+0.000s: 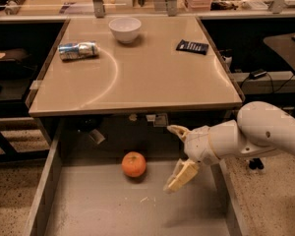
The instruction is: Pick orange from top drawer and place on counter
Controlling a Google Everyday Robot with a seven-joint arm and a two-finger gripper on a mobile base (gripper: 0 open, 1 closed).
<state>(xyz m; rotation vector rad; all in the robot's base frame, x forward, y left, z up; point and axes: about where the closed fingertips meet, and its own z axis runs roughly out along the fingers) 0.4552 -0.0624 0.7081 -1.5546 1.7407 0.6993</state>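
Note:
The orange (134, 164) lies on the grey bottom of the open top drawer (103, 210), near its back, under the counter's front edge. The beige counter (137, 77) fills the middle of the view. My gripper (176, 156) hangs over the drawer to the right of the orange, a little above the bottom and apart from the fruit. Its two pale fingers are spread: one (177, 130) up by the counter's edge, the other (181, 176) low over the drawer. It holds nothing.
On the counter stand a white bowl (125, 29) at the back, a crushed can (78, 50) lying at the left, and a dark flat packet (192, 46) at the right. The drawer's side walls (42, 191) rise left and right. A cluttered bench runs behind.

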